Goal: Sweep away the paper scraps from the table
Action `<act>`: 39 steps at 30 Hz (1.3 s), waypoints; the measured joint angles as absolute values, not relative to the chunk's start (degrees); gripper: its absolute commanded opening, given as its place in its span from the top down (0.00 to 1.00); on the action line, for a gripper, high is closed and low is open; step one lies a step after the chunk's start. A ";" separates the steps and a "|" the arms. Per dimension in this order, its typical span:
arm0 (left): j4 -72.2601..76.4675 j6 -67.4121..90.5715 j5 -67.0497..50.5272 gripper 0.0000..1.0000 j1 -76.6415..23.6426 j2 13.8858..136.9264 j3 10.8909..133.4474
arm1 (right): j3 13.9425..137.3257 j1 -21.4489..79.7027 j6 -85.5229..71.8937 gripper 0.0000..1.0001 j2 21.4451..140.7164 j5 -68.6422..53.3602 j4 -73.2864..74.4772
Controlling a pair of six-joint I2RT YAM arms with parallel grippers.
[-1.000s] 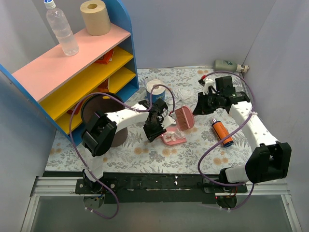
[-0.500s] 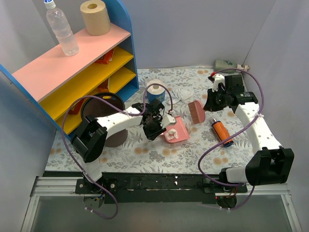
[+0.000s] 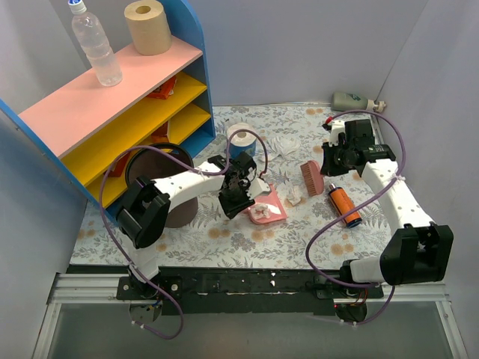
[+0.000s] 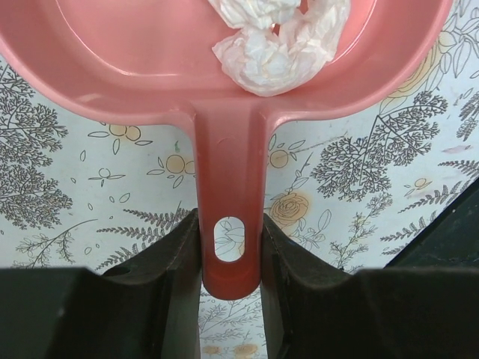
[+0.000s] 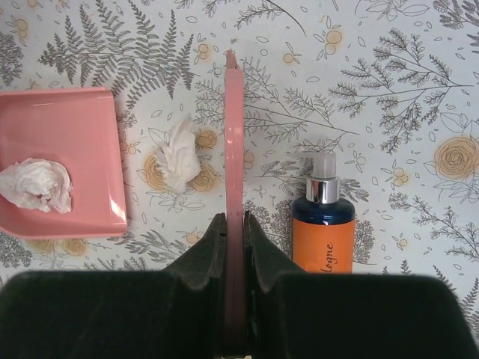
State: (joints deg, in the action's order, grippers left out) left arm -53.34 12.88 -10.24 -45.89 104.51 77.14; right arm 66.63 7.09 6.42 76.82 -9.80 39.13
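Left gripper (image 4: 230,247): my jaws are closed tight on the pan (image 4: 135,67) handle; the pan lies mid-table, toward the near edge.
Right gripper (image 5: 233,247): I have it clamped on the brush (image 5: 233,142), held edge-on.
Scraps: one wad (image 4: 281,41) is in the pan; a loose scrap (image 5: 178,161) lies on the table (image 5: 404,90) between pan lip and brush.
Risk, sweep: a hard stroke could flick the loose scrap past the lip, or shove the light pan.
Risk, bottle (image 5: 323,224): it is just beside the brush, so a wide swing could knock it.

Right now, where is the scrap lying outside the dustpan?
Right wrist view: the loose paper scrap lies on the table, between the pink dustpan on the left and the brush.
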 measured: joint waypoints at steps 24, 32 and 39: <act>-48.71 14.57 -9.93 1.00 -45.89 109.60 77.56 | 67.16 5.17 1.76 0.99 75.22 -28.86 40.16; -45.54 14.39 -10.90 1.00 -45.89 102.98 74.24 | 69.89 2.52 2.33 0.99 76.82 -24.29 39.64; -47.53 15.22 -12.56 1.00 -45.84 99.07 82.56 | 70.08 1.52 3.31 0.99 80.51 -20.62 38.83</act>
State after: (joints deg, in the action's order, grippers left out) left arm -47.53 15.22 -12.56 -45.84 99.07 82.56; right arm 70.08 1.52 3.31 80.51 -20.62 38.83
